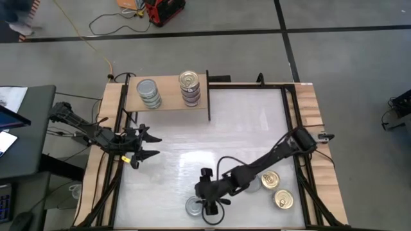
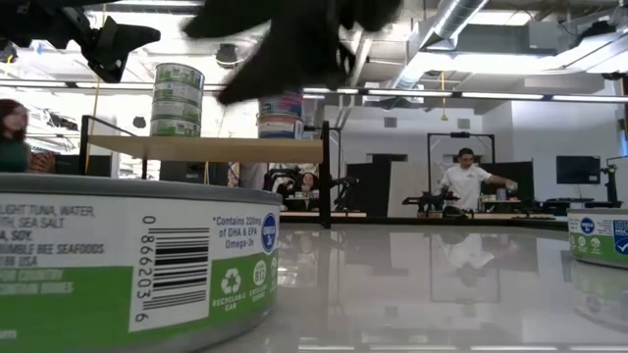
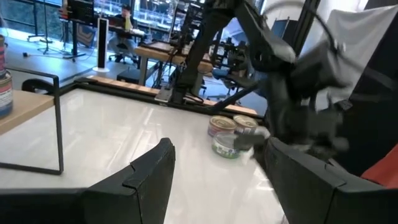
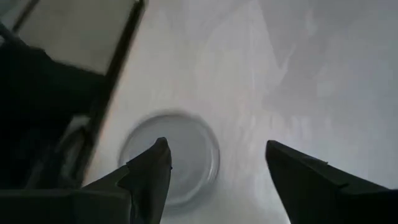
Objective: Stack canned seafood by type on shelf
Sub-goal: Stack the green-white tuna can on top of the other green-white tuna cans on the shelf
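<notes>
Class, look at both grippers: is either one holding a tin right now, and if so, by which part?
Nothing is held. The right gripper hangs open above a silver-lidded tin, and the left gripper is open and empty.

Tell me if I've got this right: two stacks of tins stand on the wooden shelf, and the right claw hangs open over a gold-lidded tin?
Almost. The tin under the open right gripper has a plain silver-grey lid, not gold, as the right wrist view shows. Two stacks do stand on the shelf.
</notes>
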`<state>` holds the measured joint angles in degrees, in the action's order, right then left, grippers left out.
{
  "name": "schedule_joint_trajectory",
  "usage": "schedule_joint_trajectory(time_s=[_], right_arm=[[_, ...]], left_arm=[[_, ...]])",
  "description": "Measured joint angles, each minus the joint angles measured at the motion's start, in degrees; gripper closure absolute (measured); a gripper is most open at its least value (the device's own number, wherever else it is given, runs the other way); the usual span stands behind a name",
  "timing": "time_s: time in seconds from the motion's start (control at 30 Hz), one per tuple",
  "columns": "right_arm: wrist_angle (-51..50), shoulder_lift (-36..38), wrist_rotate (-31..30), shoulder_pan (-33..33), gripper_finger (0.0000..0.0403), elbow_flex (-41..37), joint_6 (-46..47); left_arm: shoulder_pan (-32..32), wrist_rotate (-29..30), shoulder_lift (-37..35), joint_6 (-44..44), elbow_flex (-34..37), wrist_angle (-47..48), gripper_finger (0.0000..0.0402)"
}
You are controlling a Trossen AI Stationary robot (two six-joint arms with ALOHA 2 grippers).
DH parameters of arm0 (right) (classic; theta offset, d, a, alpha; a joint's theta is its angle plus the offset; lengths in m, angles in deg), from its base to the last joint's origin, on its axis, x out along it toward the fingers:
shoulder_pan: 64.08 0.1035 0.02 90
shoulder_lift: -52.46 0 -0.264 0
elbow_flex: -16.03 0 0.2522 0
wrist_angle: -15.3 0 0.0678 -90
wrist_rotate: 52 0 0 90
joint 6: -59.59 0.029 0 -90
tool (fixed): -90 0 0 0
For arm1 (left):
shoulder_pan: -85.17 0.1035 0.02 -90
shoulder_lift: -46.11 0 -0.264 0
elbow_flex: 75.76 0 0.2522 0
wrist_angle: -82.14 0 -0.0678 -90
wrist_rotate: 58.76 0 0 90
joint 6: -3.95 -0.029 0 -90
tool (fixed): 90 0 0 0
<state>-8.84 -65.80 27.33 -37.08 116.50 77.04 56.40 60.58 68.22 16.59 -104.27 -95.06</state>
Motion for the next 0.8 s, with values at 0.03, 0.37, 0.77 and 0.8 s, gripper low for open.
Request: schedule_joint_trajectory(time_s=[0.03, 0.37, 0.77, 0.8], right_arm=[[-0.1, -0.9, 0.0, 0.0, 0.0117, -0.2, 0.1], [1.7, -4.5, 0.0, 0.4, 0.0117, -0.1, -1.3], [-15.0, -3.3, -4.1, -2.1, 0.0117, 0.1, -0.8], [-16.9, -3.0, -4.8, -2.6, 0.0117, 0.1, -1.1]], left_arm=[[0.0, -0.1, 0.0, 0.2, 0.0, 0.0, 0.0162], [0.0, -0.3, 0.0, 1.8, 0.0, 1.1, 0.0162], [0.0, -0.3, 0.0, 2.7, 0.0, 1.2, 0.0162], [0.0, -0.4, 0.0, 2.8, 0.0, 1.2, 0.0162]])
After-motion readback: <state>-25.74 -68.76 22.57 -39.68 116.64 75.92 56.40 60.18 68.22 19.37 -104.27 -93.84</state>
